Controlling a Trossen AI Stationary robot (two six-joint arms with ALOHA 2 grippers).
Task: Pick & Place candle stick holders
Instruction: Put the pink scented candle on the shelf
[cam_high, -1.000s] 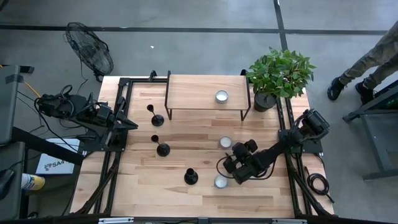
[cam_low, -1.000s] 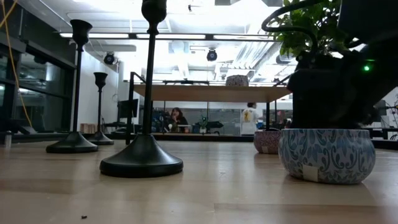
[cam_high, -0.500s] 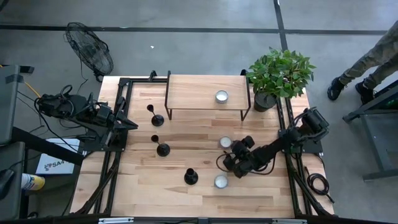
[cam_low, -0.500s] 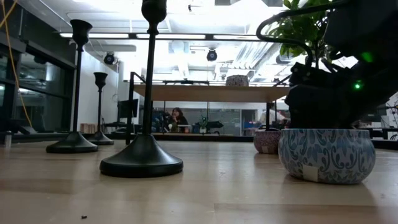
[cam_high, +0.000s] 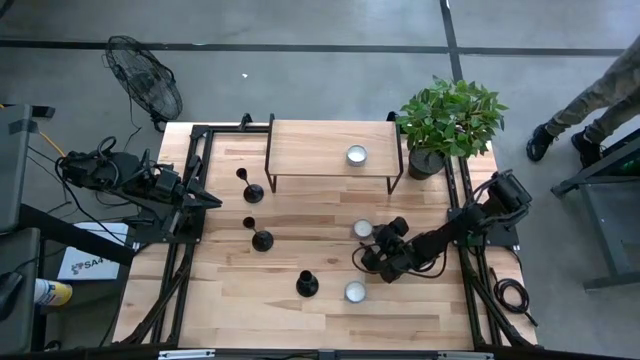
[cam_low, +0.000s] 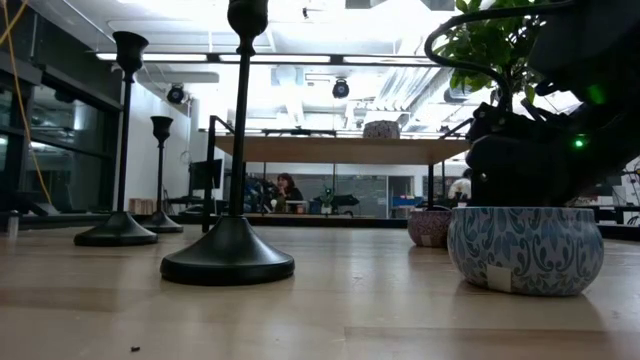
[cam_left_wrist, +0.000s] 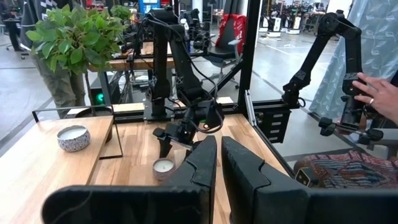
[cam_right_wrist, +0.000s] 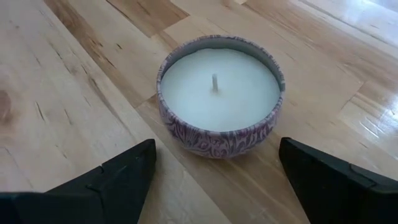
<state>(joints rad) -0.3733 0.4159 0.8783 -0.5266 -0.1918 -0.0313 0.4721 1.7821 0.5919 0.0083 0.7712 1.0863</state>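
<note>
Three black candlestick holders stand on their round bases on the wooden table: one (cam_high: 250, 190) near the shelf's left leg, one (cam_high: 260, 238) in the middle, one (cam_high: 306, 284) nearer the front. In the low view they show at the left (cam_low: 228, 250). My right gripper (cam_high: 372, 248) is open and low over the table. Its fingers stand at either side of, and short of, a purple-patterned tin candle (cam_right_wrist: 217, 102) without touching it. My left gripper (cam_high: 205, 198) is shut and empty at the table's left edge (cam_left_wrist: 216, 165).
A blue-patterned candle (cam_high: 355, 291) stands near the front, and another candle (cam_high: 356, 155) stands on the wooden shelf (cam_high: 330, 140) at the back. A potted plant (cam_high: 450, 118) is at the far right. A person's hand (cam_left_wrist: 379, 93) shows beyond the table.
My right gripper has gone toward the table's far edge, away from the blue-patterned candle near the front and toward the purple-patterned candle in the middle. The holders and candles have not moved.
</note>
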